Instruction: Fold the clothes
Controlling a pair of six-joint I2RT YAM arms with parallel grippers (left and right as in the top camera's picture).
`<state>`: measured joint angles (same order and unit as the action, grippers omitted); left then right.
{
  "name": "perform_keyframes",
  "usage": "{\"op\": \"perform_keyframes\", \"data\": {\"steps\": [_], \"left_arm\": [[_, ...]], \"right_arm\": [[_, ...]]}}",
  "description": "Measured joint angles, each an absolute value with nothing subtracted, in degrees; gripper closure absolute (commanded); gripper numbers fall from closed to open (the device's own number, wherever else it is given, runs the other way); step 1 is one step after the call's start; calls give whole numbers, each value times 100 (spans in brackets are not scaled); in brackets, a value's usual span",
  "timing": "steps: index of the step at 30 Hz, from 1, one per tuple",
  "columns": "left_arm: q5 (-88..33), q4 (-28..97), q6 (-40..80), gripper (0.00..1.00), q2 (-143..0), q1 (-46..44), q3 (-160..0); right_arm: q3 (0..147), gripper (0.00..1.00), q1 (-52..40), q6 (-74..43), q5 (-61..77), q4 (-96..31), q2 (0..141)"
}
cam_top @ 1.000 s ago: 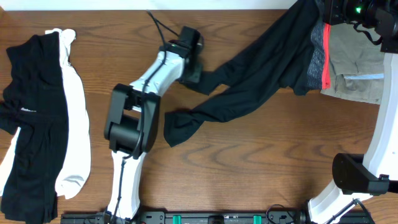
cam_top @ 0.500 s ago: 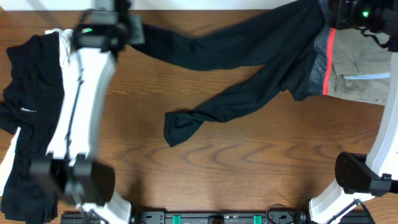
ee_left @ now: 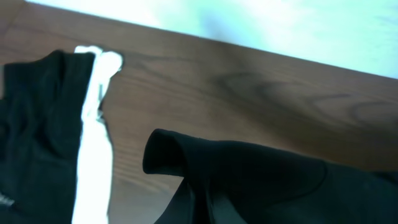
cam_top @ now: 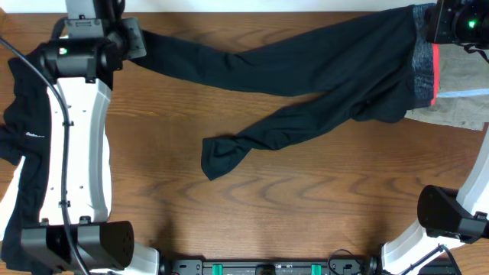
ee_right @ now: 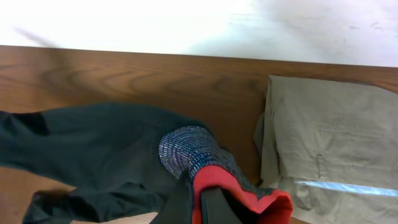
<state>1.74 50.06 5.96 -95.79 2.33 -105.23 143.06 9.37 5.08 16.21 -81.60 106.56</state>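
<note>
Pants [cam_top: 306,65] stretch across the far surface [cam_top: 306,206], left pincer [cam_top: 136,46] clenched on 1 leg, right pincer [cam_top: 429,24] on the waistband [cam_top: 428,65]; pulling tighter could slip either grip.

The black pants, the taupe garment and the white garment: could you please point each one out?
black pants [cam_top: 306,61], overhead view, on the stretched upper leg.
taupe garment [ee_right: 336,124], right wrist view, on its flat middle.
white garment [ee_left: 93,168], left wrist view, on its long strip.

We find bare table [cam_top: 306,206] across the lower middle; the stretched black pants [cam_top: 306,61] bar the top, piled garments [cam_top: 23,99] crowd the left.
</note>
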Motion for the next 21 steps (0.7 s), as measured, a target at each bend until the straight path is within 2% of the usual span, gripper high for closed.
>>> {"op": "perform_keyframes", "data": {"steps": [12,21], "left_arm": [[191,5400,598,94,-8064,1450,-10449],[189,5411,596,94,-6897,1782,-10449]], "right_arm": [[14298,99,1033,508,1949,-8156,10595],[14267,99,1208,508,2204,-8272,9596]]}}
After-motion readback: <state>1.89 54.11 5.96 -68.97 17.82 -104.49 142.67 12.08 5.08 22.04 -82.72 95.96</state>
